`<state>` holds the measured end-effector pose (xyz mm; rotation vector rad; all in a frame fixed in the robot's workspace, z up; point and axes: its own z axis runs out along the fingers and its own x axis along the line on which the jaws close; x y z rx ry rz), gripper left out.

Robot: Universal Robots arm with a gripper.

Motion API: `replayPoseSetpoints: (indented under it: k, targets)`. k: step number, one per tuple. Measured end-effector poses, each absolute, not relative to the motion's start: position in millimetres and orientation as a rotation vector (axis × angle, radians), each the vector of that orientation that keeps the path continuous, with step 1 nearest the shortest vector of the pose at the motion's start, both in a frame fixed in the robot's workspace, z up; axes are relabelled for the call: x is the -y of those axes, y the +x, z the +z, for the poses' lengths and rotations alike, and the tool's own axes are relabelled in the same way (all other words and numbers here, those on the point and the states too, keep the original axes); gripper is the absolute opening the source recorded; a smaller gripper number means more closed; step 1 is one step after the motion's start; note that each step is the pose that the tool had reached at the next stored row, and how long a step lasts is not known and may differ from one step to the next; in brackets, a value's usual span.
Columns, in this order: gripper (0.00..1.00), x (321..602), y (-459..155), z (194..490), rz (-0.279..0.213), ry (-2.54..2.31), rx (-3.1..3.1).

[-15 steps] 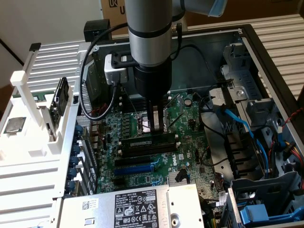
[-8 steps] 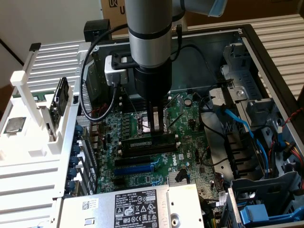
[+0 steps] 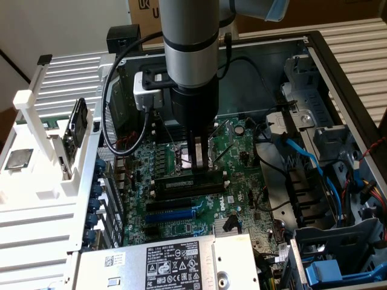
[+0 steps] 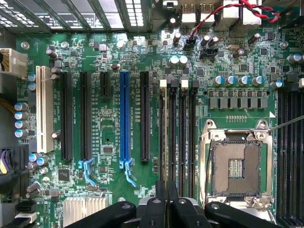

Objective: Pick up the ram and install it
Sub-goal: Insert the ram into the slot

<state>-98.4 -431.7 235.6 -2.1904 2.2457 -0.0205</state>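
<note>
The ram (image 3: 180, 179) is a thin dark stick lying along the black memory slots (image 3: 188, 188) in the middle of the motherboard (image 3: 181, 226). My gripper (image 3: 197, 168) comes straight down onto it, its narrow fingers shut on the stick's upper edge. In the wrist view the fingers (image 4: 156, 209) stand close together, and the ram (image 4: 165, 142) runs edge-on between them. It lines up with the memory slot nearest the blue expansion slot (image 4: 125, 118). I cannot tell whether it is pressed fully into the slot.
The open CPU socket (image 4: 235, 166) lies just beside the memory slots (image 4: 183, 137). The computer case holds drive cages and blue cables (image 3: 305, 157) on the exterior view's right. A labelled power supply (image 3: 175, 263) is at the front, and a white rack (image 3: 42, 151) holds parts on the left.
</note>
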Motion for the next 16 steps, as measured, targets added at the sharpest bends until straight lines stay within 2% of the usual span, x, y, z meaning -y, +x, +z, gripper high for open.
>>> replayPoseSetpoints:
  k: [16]
  targets:
    - [0.12, 431.7, -98.5, 234.1, -0.02, -2.19, -2.246]
